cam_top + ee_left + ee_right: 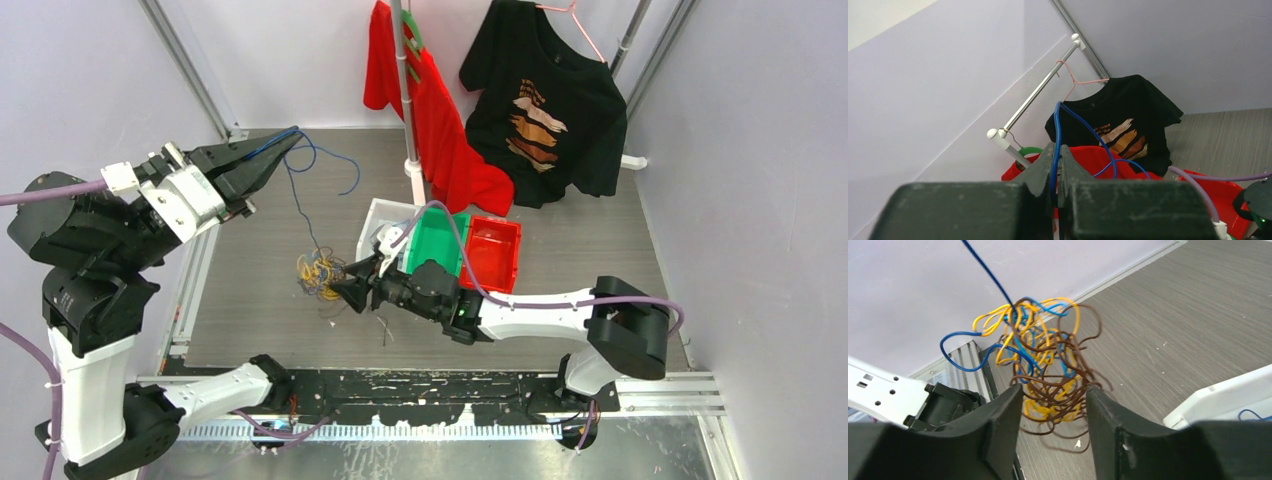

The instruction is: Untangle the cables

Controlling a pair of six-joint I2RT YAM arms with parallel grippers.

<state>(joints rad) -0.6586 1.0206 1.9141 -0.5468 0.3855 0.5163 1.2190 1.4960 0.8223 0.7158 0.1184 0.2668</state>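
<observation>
The cables form a knot of yellow, blue and brown wires at the left middle of the table. One blue cable rises out of it to my left gripper, held high at the left and shut on it. In the left wrist view the blue cable runs up between that gripper's closed tips. My right gripper is low beside the knot. In the right wrist view the knot hangs between the spread tips of that gripper, which is open around its lower brown loops.
A white tray, a green bin and a red bin stand just right of the knot. A red shirt and a black shirt hang on a rack pole at the back. A loose wire lies near the front.
</observation>
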